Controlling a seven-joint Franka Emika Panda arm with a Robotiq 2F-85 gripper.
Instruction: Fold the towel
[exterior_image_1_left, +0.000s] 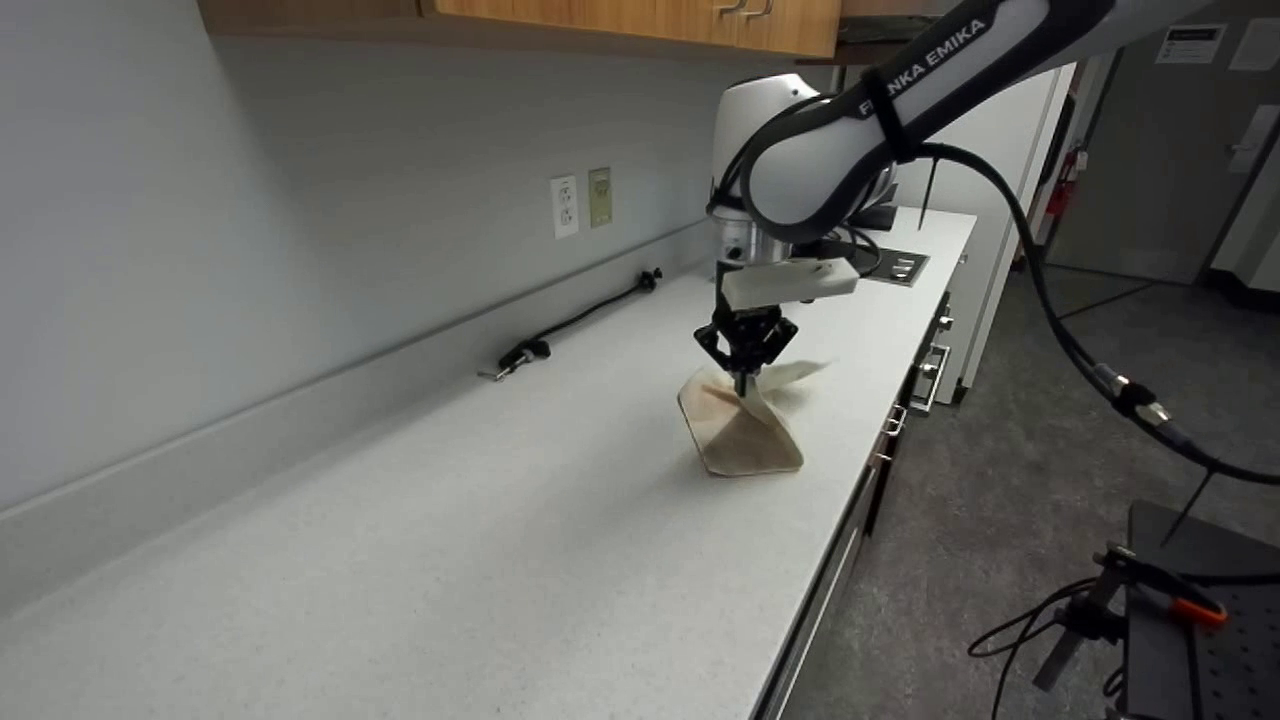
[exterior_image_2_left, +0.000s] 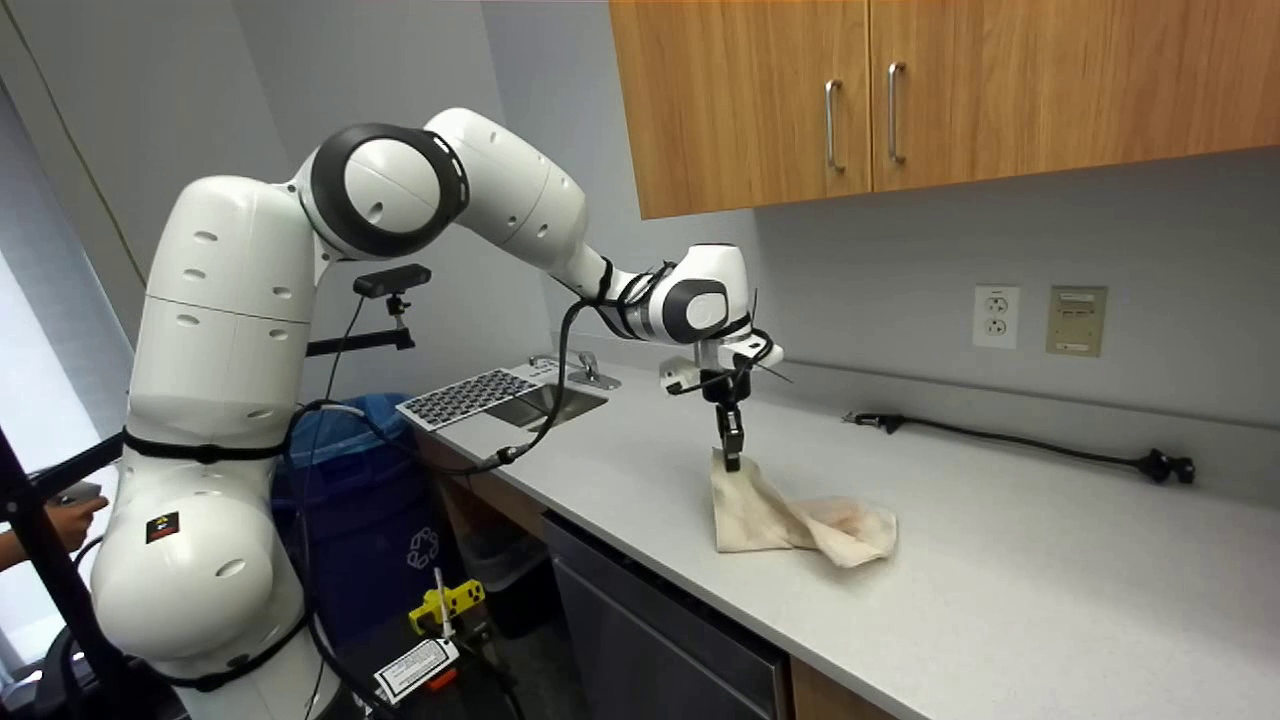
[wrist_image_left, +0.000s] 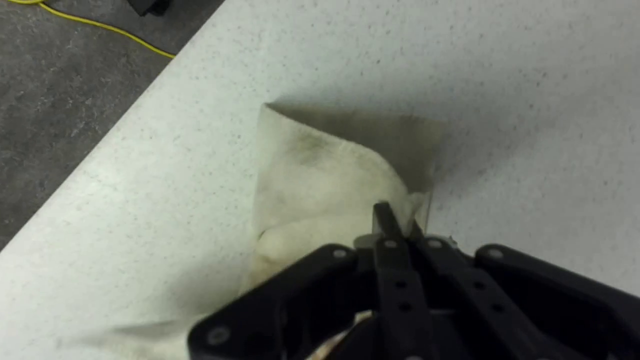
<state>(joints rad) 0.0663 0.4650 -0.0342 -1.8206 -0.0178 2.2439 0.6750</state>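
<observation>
Grey wall (exterior_image_1_left: 400, 180) backs the pale bench (exterior_image_1_left: 450, 520); in an exterior view the towel (exterior_image_1_left: 748, 448) lies rumpled toward the right edge, one part (bunched into a raised peak) pinched in the tightly closed hand (exterior_image_1_left: 741, 386).

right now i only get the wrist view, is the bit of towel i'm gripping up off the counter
Observer: Yes, an exterior view shows the gripper holding that part of the towel above the counter.
Operator: ok, anything else lying out of my sight
Observer: What looks like a black cord, stretched along the foot of the wall.
Operator: and overhead
Observer: Wooden cupboards, hung on that wall; I can't judge their gap to the arm.
</observation>
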